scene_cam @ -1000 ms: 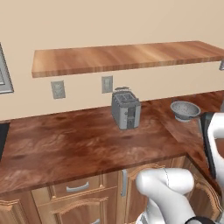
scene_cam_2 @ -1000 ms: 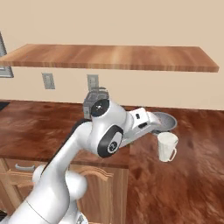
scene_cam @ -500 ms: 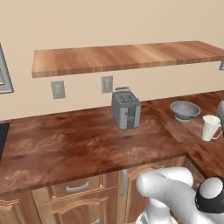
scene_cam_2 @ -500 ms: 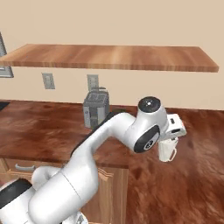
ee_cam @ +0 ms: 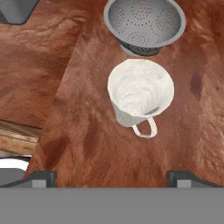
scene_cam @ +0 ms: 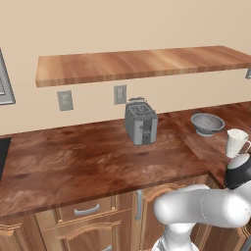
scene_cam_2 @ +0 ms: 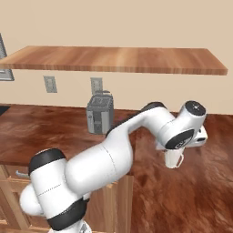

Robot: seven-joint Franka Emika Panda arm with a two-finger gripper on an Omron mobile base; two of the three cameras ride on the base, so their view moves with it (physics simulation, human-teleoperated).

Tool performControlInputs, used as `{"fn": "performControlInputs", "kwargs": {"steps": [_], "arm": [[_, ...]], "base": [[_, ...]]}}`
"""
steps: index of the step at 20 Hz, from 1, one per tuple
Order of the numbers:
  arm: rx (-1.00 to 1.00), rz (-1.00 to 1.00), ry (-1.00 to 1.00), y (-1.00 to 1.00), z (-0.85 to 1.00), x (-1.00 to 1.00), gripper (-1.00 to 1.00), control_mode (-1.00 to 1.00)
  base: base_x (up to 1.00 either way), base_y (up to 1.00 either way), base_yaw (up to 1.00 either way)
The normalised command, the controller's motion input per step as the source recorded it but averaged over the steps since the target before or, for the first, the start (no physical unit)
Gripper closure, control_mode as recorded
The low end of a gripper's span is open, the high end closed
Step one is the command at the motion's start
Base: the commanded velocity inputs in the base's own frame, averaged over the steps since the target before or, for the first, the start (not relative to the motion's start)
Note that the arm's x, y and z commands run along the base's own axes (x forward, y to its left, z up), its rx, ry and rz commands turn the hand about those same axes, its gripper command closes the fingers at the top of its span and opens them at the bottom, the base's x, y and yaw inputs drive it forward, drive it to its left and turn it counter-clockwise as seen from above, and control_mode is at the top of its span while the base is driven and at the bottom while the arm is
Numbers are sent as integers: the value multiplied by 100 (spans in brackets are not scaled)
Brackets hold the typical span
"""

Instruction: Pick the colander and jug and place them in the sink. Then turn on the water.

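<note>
colander (ee_cam: 144,24) x1 | jug (ee_cam: 140,94) x1 | toaster (scene_cam: 141,122) x1 | end effector (ee_cam: 111,177) wide, empty

You get two base cameras behind the arm, left and right, both looking forward and down across the wooden tabletop (scene_cam: 93,157); they share the toaster (scene_cam: 141,122), the wall shelf (scene_cam: 137,63) and the jug (scene_cam: 237,142). Your hand camera looks steeply down from close above the jug, with the colander (ee_cam: 144,22) just beyond it.
</note>
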Motion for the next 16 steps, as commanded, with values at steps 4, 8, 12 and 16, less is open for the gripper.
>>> {"fn": "performControlInputs", "kwargs": {"steps": [4, 8, 12, 16], "arm": [[7, 17, 1, -21, -72, 10, -100, -100], [1, 13, 3, 0, -57, 47, -100, -100], [1, 5, 10, 4, -35, 44, -100, -100], [3, 3, 11, 0, -35, 25, -100, -100]], "base": [[0, 0, 0], [0, 0, 0], [0, 0, 0], [0, 0, 0]]}}
